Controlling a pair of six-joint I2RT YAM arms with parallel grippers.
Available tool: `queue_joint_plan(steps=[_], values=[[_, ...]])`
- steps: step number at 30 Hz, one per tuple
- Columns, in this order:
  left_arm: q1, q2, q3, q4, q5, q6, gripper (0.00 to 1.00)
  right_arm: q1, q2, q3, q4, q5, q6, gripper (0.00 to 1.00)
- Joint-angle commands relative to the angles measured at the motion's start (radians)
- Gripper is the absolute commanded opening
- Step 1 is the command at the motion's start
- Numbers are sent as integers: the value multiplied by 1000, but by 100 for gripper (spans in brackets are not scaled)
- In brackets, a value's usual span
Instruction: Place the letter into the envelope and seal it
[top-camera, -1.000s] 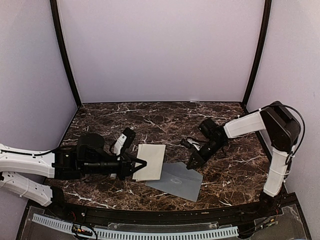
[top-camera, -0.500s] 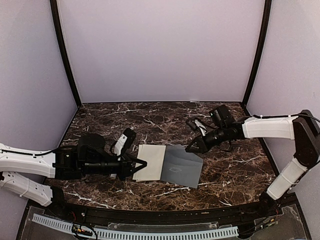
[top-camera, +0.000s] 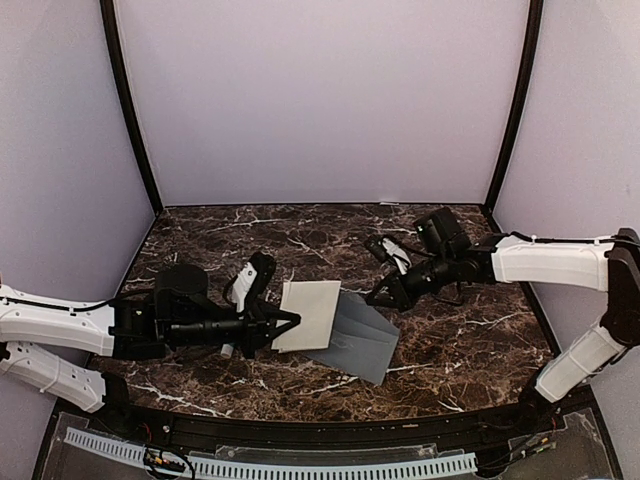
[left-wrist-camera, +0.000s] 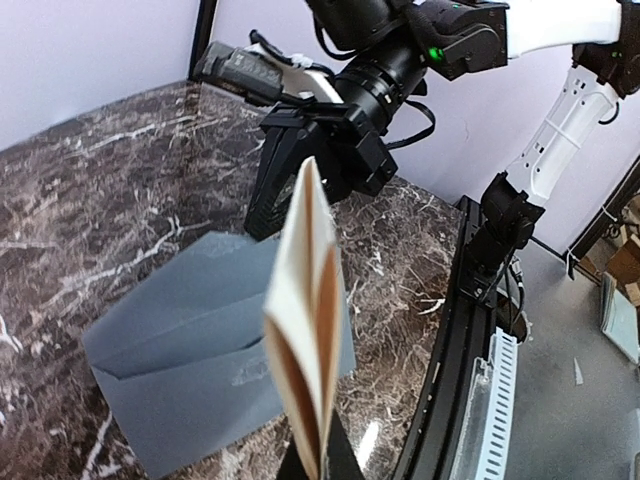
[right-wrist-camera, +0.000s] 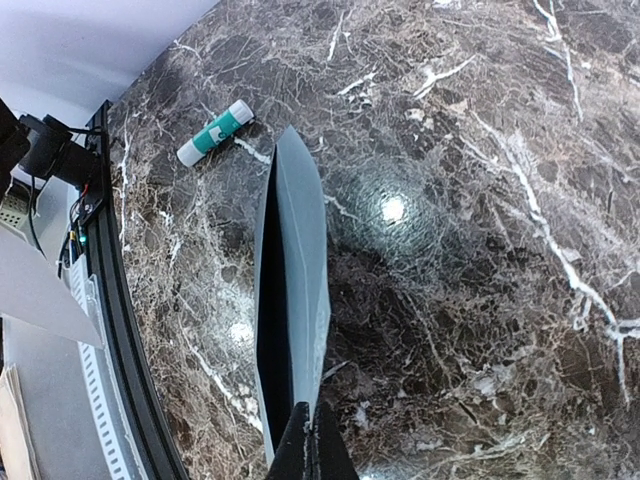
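Dark brown marble veined in white forms the table (top-camera: 470, 350), closed in by pale lilac walls (top-camera: 320, 100). At centre frame in the overhead view the left gripper (top-camera: 285, 321), reaching in from the lower left, is clamped on the left edge of the letter (top-camera: 312, 313). The cream sheet is held off the marble, and its right side overlaps the left end of the envelope (top-camera: 362, 338). The right gripper (top-camera: 378, 297) comes in from the right of the frame, its fingers pinched tight on the envelope's upper right corner. The rest of the grey-blue paper slopes away toward the lower centre of the frame.

Seen from the left wrist, the letter (left-wrist-camera: 305, 330) stands edge-on, and its layers fan apart, so it is folded; the overhead view shows only a flat face. Below it the envelope (left-wrist-camera: 200, 350) shows a crease line across its face, with the right gripper (left-wrist-camera: 262, 225) at its far corner.

From the right wrist the envelope (right-wrist-camera: 305, 250) runs up the middle of the frame, gaping along its left side as a dark slit, with the closed fingertips (right-wrist-camera: 308, 445) at its near end. A white-and-green glue stick (right-wrist-camera: 215, 133) lies on the marble in the upper left, just beyond the envelope's far tip.
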Motion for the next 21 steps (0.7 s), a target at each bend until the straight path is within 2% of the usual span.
queue_joint_plan(steps=[1,7,11,12,13,15,16,17,20,21], values=[[-4,21,28,100,-39,244,0,5,23,74,-55,9,-89,0],[-5,56,79,133,33,524,0,6,36,105,-55,-24,-128,0],[-4,59,130,86,2,591,0,7,53,118,-68,55,-96,0],[-4,59,141,35,4,585,0,7,57,119,-78,87,-80,4],[-4,58,162,4,12,561,0,7,60,117,-84,115,-66,10],[-4,59,168,-67,-9,491,0,6,60,92,-68,135,-8,33],[-4,57,163,-88,-22,456,0,6,56,67,-53,131,13,48],[-4,55,147,-96,-40,372,0,7,50,24,-25,133,37,58],[-5,33,88,-108,1,160,0,7,36,-59,41,156,109,76],[-6,24,47,-105,30,127,0,7,37,-78,55,160,128,79]])
